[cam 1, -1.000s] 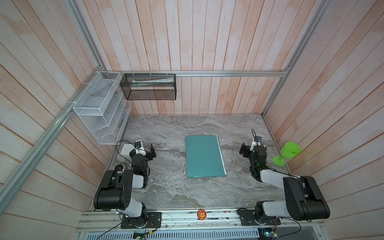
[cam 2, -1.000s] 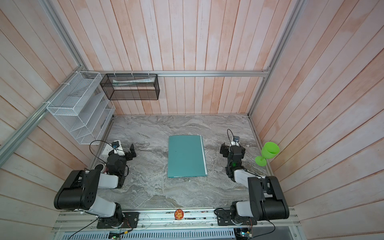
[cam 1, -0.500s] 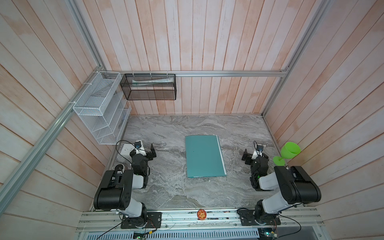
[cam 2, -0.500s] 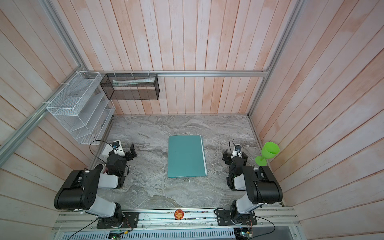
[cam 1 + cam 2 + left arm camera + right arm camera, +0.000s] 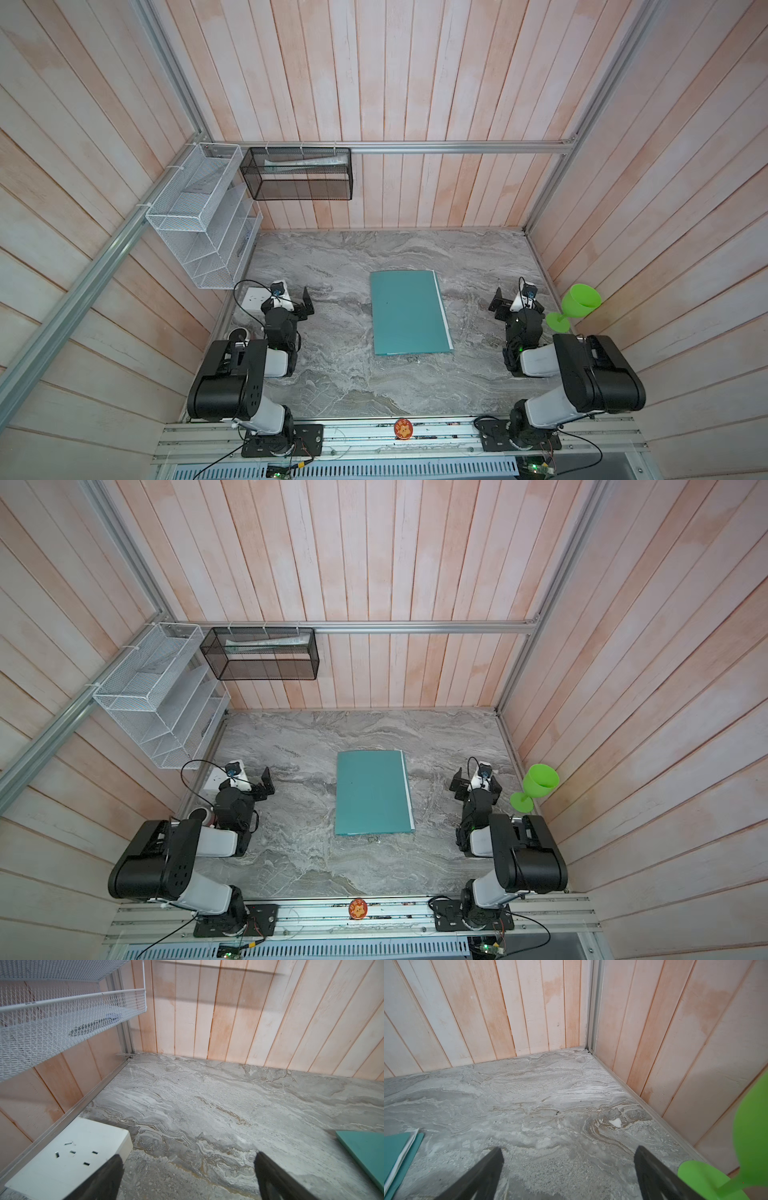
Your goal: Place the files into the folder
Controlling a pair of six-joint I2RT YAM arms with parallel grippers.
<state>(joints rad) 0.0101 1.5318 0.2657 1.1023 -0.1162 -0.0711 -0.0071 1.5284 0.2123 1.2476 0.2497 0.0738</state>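
The teal-green folder (image 5: 409, 313) (image 5: 372, 793) lies closed and flat in the middle of the marble table. The files show only as a thin white edge (image 5: 441, 305) along its right side, and as white sheets (image 5: 403, 1152) between the teal covers in the right wrist view. One corner of the folder (image 5: 365, 1149) shows in the left wrist view. My left gripper (image 5: 296, 300) (image 5: 188, 1159) is open and empty, well to the left of the folder. My right gripper (image 5: 516, 306) (image 5: 569, 1155) is open and empty, well to its right. Only bare marble lies between each pair of fingers.
A white socket block (image 5: 257, 299) (image 5: 68, 1159) sits beside the left gripper at the left wall. A green goblet (image 5: 575, 307) (image 5: 747, 1147) stands close by the right gripper. A white wire rack (image 5: 199, 220) and a black mesh basket (image 5: 297, 174) hang at the back left.
My right arm has folded back and its gripper has drawn a little away from the folder towards the goblet. The left arm and the folder have not moved.
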